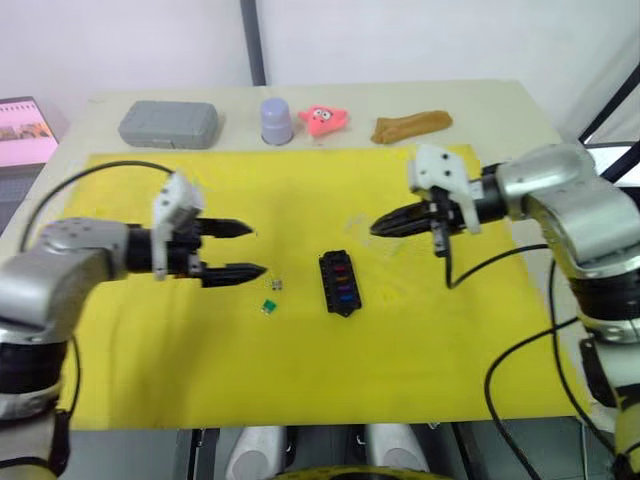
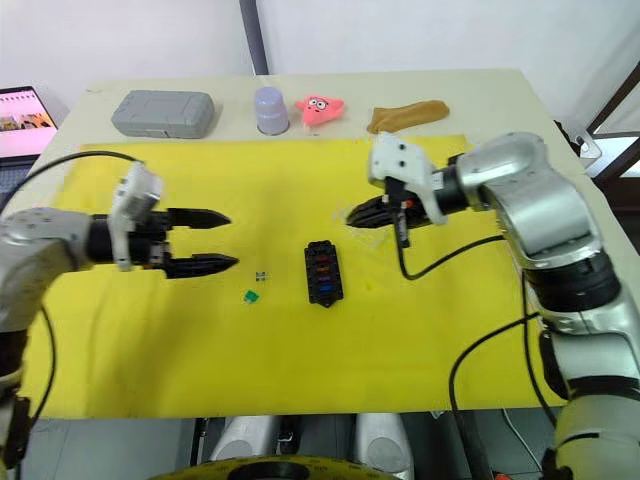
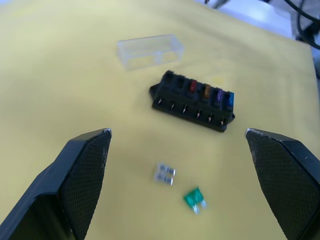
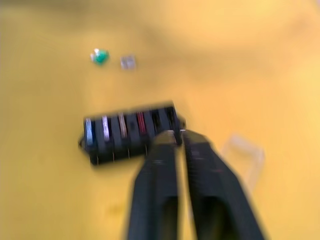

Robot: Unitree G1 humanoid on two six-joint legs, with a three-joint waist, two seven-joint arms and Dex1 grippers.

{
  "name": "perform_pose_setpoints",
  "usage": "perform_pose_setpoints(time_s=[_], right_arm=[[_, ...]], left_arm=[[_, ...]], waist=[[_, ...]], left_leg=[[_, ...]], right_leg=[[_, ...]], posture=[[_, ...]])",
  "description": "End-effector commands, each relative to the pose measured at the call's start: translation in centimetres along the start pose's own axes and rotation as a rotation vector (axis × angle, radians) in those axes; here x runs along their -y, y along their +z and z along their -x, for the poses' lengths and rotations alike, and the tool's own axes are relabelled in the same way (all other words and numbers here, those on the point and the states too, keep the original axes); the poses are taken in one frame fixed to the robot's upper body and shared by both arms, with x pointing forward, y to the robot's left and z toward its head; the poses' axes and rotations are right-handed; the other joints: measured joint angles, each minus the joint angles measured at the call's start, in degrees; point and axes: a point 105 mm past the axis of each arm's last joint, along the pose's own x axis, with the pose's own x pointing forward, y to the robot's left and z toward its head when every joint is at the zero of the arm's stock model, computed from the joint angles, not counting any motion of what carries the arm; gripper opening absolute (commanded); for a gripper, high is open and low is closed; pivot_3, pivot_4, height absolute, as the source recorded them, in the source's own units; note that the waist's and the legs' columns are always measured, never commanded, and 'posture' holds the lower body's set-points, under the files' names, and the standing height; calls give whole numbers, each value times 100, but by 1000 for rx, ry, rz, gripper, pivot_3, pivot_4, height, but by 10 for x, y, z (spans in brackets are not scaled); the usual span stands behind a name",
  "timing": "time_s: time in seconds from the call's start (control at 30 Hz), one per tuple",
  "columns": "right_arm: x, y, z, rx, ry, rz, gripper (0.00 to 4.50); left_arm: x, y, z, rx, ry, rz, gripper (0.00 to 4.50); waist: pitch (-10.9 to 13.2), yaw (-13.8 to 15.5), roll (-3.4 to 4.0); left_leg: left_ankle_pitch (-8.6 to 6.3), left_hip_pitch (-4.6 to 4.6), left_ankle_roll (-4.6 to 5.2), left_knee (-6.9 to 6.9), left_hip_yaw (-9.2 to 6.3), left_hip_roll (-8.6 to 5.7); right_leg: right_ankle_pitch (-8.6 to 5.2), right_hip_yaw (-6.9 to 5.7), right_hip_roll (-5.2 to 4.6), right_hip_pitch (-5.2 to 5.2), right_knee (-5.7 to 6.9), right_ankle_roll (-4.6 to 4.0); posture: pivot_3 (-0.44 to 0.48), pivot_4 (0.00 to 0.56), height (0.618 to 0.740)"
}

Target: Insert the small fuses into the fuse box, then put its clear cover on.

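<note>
No text, label, brand, number or sign can be read anywhere. The laptop screen [image 1: 22,130] at the far left shows coloured content too small to make out, and the fuse box [image 3: 194,99] bears no legible marking.

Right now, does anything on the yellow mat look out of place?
Two small fuses, a green one and a clear grey one, lie loose beside the fuse box, which has two empty slots. The clear cover lies apart.

Black fuse box [image 3: 193,100] holds four fuses; green fuse [image 3: 194,199], grey fuse [image 3: 165,173] lie loose; clear cover [image 3: 149,50] beyond.
</note>
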Motion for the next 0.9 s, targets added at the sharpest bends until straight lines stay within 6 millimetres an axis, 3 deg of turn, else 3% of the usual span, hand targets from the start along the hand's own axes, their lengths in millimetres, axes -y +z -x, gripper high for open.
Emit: perform_pose_setpoints(time_s=[0.03,0.17,0.27,0.33,0.47,0.7,0.9], right_arm=[[12,-25,44,-65,-119,-16,2420],[13,-64,70,-178,-190,-72,4457],[14,-78,80,-210,-223,-96,4457],[12,-72,77,-193,-211,-76,4457],[6,-35,51,-89,-127,15,4457],[-25,23,6,60,79,179,4457],[-41,49,-11,124,148,245,4457]], left_arm=[[-5,-3,51,-31,117,48,4500],[-11,-18,85,-79,222,84,4500],[-10,-27,95,-85,240,119,4500],[-5,-33,87,-69,201,151,4500],[6,-35,55,17,57,252,4500],[17,-47,6,74,-188,582,4500],[12,-65,-23,32,-241,799,4500]], waist=[[3,-2,3],[5,0,8],[6,-1,10],[9,-1,16],[11,3,24],[12,7,21],[9,10,16]], left_leg=[[0,-1,0,-4,1,0],[-2,3,4,-8,6,1],[-2,7,3,-9,6,1],[-3,7,4,-9,6,2],[-3,5,3,-10,6,2],[-4,1,3,-8,3,2],[-3,1,3,-1,3,-1]], right_leg=[[0,0,0,-3,-3,0],[-1,1,-5,2,-10,-1],[-1,1,-8,6,-10,-2],[-1,1,-10,6,-10,-2],[0,2,-11,4,-10,-1],[0,1,-8,2,-8,-1],[0,0,-8,2,-1,0]], posture=[[0,150,731],[0,150,731],[0,150,731],[0,150,731],[0,150,731],[0,150,731],[0,150,731]])
